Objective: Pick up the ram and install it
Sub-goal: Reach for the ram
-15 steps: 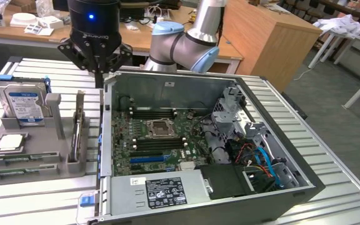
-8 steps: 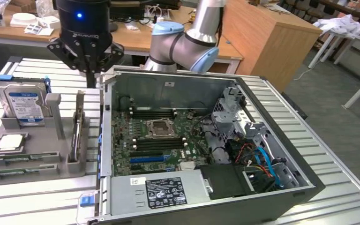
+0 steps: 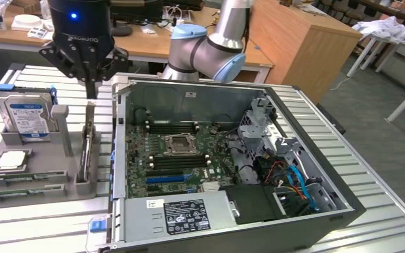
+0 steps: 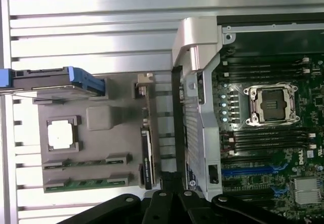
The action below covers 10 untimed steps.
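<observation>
Pincer (image 3: 90,93) clenched on nothing, hanging over an expansion card, which stands on edge in the grey tray (image 3: 40,185).

Exterior view: the pincer sits at eleven o'clock of the scene, and its body carries a name that reads like Robotiq. The card is below it toward six o'clock, apart from the fingertips, with the open computer case (image 3: 343,208) just beside it at three o'clock. At the card's nine o'clock a hard drive (image 3: 28,118) stands upright; its blue label is too small to read, as is the sticker on the power supply (image 3: 181,213). All rest on the slatted desk (image 3: 40,226). Wrist view: the closed pincer (image 4: 176,77) reaches out between the card (image 4: 147,155) and the computer case (image 4: 202,133). Two green sticks (image 4: 86,161) of ram stand on edge in the tray (image 4: 101,138).
</observation>
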### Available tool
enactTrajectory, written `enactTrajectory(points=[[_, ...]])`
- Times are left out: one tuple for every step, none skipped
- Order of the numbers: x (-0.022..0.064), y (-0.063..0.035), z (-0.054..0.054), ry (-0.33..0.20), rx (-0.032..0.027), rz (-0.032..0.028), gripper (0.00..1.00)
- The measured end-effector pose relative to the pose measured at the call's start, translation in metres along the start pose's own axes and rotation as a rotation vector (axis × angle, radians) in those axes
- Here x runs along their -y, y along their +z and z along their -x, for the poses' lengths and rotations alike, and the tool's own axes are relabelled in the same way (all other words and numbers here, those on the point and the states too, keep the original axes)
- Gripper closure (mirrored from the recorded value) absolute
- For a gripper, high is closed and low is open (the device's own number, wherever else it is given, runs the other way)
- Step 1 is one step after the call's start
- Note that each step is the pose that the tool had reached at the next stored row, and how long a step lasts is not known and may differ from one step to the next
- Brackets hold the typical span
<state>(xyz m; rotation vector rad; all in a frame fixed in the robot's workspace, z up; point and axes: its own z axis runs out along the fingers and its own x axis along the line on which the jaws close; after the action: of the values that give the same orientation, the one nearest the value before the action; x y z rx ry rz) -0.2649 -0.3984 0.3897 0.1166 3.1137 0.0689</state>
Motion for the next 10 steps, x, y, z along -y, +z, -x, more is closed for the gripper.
enactTrajectory(points=[[0.0002, 0.0, -0.002, 0.0, 0.0, 0.0, 0.89], [0.0003, 0.0, -0.004, 0.0, 0.0, -0.0001, 0.89], [0.0004, 0.0001, -0.006, 0.0, 0.0, 0.0, 0.89], [0.0005, 0.0001, -0.008, 0.0, 0.0, 0.0, 0.89], [0.0007, 0.0001, -0.01, 0.0, 0.0, 0.0, 0.89], [0.0008, 0.0001, -0.011, 0.0, 0.0, 0.0, 0.89], [0.0009, 0.0001, -0.013, 0.0, -0.0001, -0.0001, 0.89], [0.0011, 0.0002, -0.015, 0.0, 0.0, 0.0, 0.89], [0.0012, 0.0002, -0.018, 0.0, -0.0001, -0.0001, 0.89], [0.0014, 0.0003, -0.02, 0.0, 0.0001, 0.0, 0.89]])
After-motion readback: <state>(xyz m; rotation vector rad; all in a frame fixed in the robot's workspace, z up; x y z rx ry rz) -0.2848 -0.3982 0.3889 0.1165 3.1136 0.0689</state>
